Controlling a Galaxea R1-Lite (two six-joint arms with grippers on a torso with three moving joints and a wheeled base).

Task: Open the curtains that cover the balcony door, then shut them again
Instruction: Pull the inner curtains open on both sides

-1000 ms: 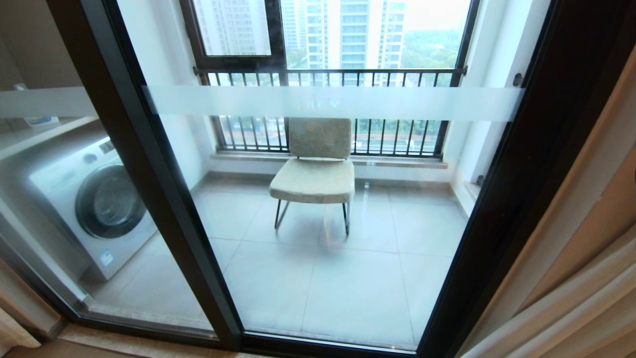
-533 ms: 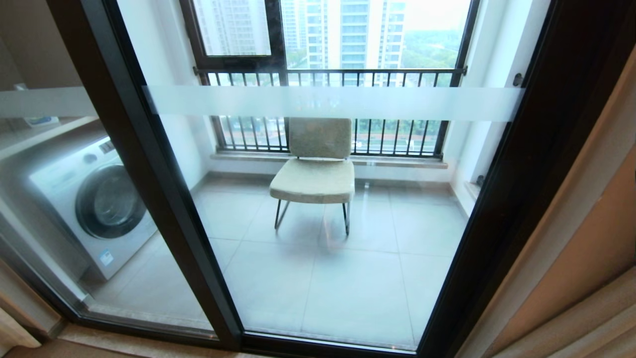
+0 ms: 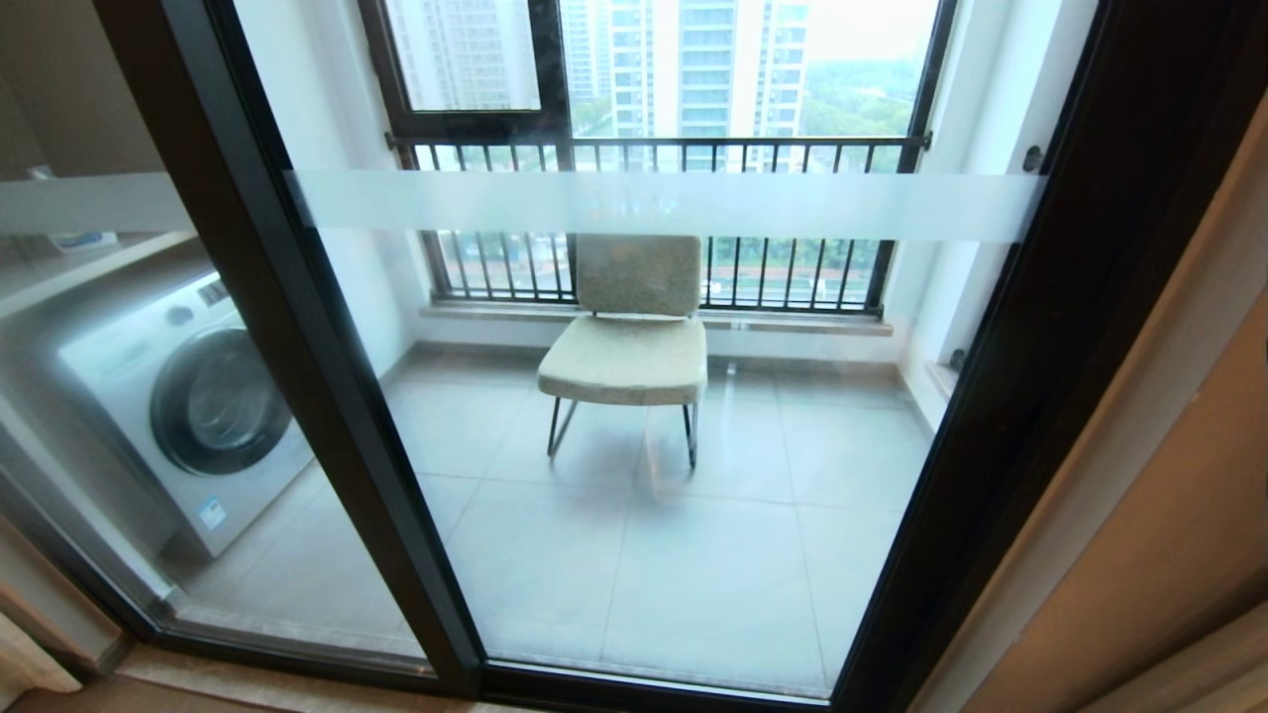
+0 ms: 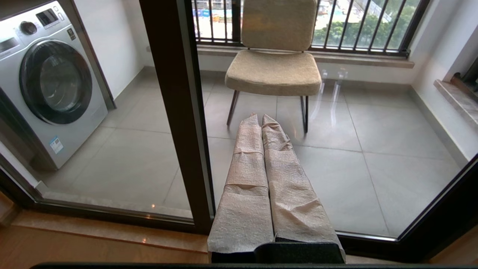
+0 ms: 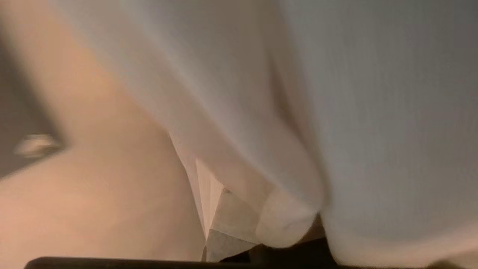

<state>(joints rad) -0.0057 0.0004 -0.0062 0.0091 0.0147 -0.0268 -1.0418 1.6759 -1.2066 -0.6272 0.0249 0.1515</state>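
Observation:
The balcony door [image 3: 634, 208] stands uncovered, its clear glass crossed by a frosted band between dark frames [image 3: 327, 396]. Only slivers of the beige curtains [image 3: 1204, 668] show, at the lower left and right corners of the head view. In the right wrist view pale curtain fabric [image 5: 336, 112] fills the picture and drapes over my right gripper [image 5: 218, 224], whose taped fingers lie together; I see no fold clamped between them. My left gripper [image 4: 260, 117] is shut and empty, its taped fingers pointing at the glass beside the middle door frame [image 4: 179, 112].
Behind the glass are a beige chair [image 3: 629, 337] on the tiled balcony floor, a washing machine [image 3: 188, 406] at the left, and a window with black railing bars [image 3: 654, 149]. A tan wall edge [image 3: 1169, 446] runs along the right of the door.
The curtain folds at the lower right of the head view have slid off to the right, leaving a sliver. The door and the left gripper have not moved.

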